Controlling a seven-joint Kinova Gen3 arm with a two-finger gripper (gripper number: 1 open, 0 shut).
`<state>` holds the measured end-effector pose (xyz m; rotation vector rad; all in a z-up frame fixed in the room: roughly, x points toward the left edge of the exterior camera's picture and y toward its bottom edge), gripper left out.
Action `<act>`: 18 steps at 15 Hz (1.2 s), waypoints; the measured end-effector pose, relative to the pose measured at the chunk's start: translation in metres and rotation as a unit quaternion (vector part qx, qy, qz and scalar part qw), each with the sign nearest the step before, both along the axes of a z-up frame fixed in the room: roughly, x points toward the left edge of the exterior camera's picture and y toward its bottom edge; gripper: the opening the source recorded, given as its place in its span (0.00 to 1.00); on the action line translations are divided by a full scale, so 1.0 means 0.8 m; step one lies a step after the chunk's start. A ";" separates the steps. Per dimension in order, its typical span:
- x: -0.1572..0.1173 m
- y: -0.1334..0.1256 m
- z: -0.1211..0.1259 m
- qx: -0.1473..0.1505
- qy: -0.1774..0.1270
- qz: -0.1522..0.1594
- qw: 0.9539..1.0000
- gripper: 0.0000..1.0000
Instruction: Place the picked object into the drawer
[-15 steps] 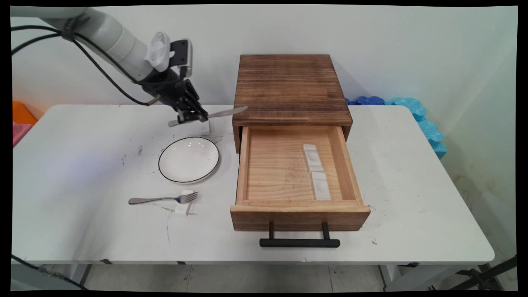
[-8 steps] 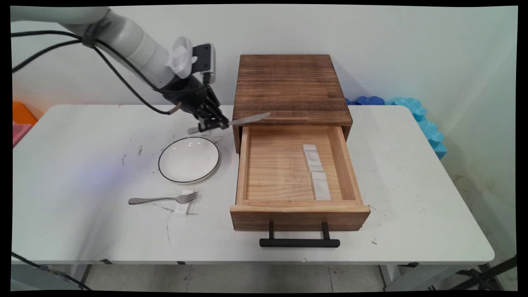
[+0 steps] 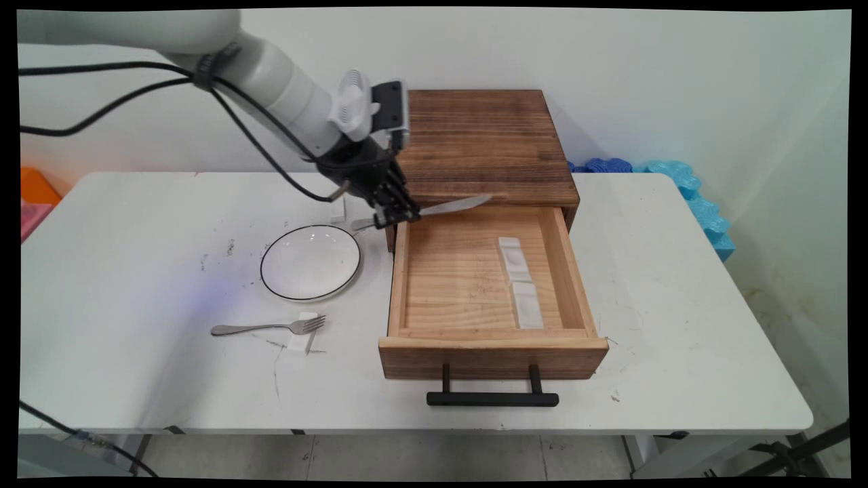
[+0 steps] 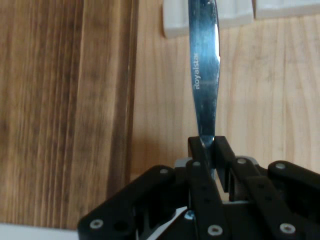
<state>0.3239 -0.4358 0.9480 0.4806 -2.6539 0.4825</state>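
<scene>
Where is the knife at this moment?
In the main view the knife is held by the gripper over the back left corner of the open drawer, right of the plate.

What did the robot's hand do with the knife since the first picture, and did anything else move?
The gripper, shut on the knife throughout, carried it to the right: from above the table behind the plate to the open drawer's back left corner, so the blade now reaches over the drawer. Nothing was let go. The plate, fork, wooden box and white rests in the drawer stayed put.
</scene>
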 end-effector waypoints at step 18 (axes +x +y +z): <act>-0.120 -0.052 -0.046 -0.008 -0.029 -0.014 0.999 0.00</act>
